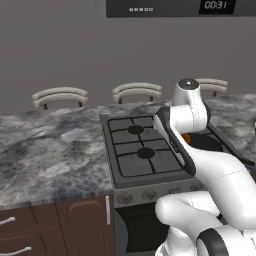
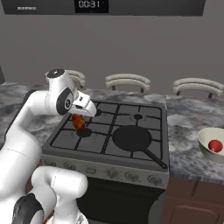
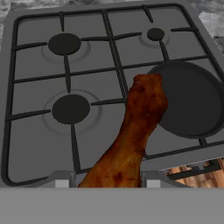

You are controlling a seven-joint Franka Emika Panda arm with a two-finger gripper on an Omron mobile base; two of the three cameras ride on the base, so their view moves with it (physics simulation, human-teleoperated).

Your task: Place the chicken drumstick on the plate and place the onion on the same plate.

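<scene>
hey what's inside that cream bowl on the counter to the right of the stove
The bowl holds one small glossy red onion, resting near its middle. The near wall hides the bowl's bottom, so anything lying low beneath the onion can't be seen.

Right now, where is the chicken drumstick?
The chicken drumstick is held in the gripper above the stove, left of the black pan in the right base view.
</scene>
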